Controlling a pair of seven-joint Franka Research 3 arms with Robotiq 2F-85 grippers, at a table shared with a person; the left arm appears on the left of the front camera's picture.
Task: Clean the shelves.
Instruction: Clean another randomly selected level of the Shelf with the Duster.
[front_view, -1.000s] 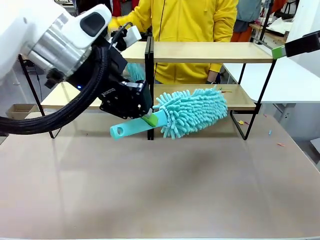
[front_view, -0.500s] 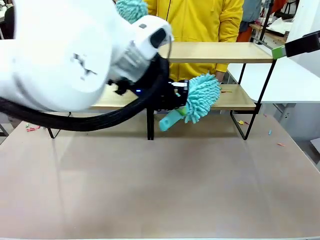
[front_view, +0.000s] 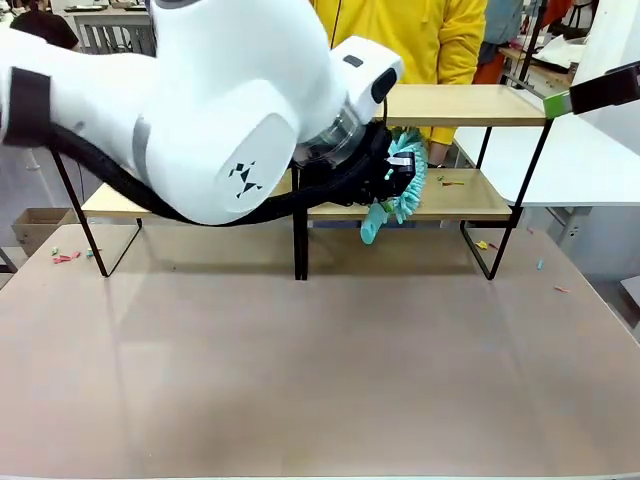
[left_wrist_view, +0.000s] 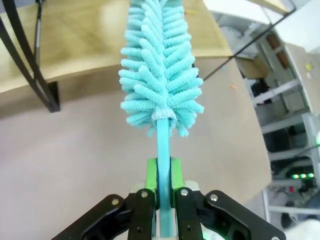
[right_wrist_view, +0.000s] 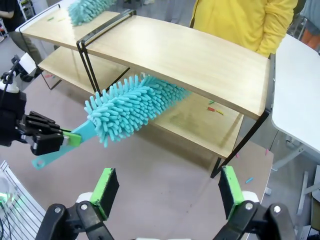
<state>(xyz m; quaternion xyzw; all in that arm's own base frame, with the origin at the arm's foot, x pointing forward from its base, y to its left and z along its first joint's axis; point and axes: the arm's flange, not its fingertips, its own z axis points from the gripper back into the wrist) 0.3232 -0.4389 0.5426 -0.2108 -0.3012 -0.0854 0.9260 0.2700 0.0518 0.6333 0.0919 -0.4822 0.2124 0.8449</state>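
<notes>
The shelves (front_view: 455, 104) stand across the far half of the table, two light wooden boards on a black frame. My left gripper (left_wrist_view: 164, 197) is shut on the flat handle of a teal fluffy duster (left_wrist_view: 161, 65). In the front view the duster (front_view: 403, 180) reaches in over the right half of the lower board (front_view: 475, 200), under the upper one. From the right wrist view the duster (right_wrist_view: 132, 106) lies between the two boards of the shelves (right_wrist_view: 195, 57), held by the left gripper (right_wrist_view: 50, 139). My right gripper (right_wrist_view: 167, 192) hangs open above the table, well short of the rack.
A person in a yellow top (front_view: 400, 40) stands behind the rack. A second teal duster (right_wrist_view: 89, 10) is being moved about over the upper board's far end. Small coloured scraps (right_wrist_view: 215, 109) lie on the lower board and on the tabletop (front_view: 480, 243). A white table (front_view: 590, 165) adjoins at the right.
My left arm has swung right and forward towards the rack. The duster has turned from lying broadside in front of the shelves to pointing in over the lower board.
</notes>
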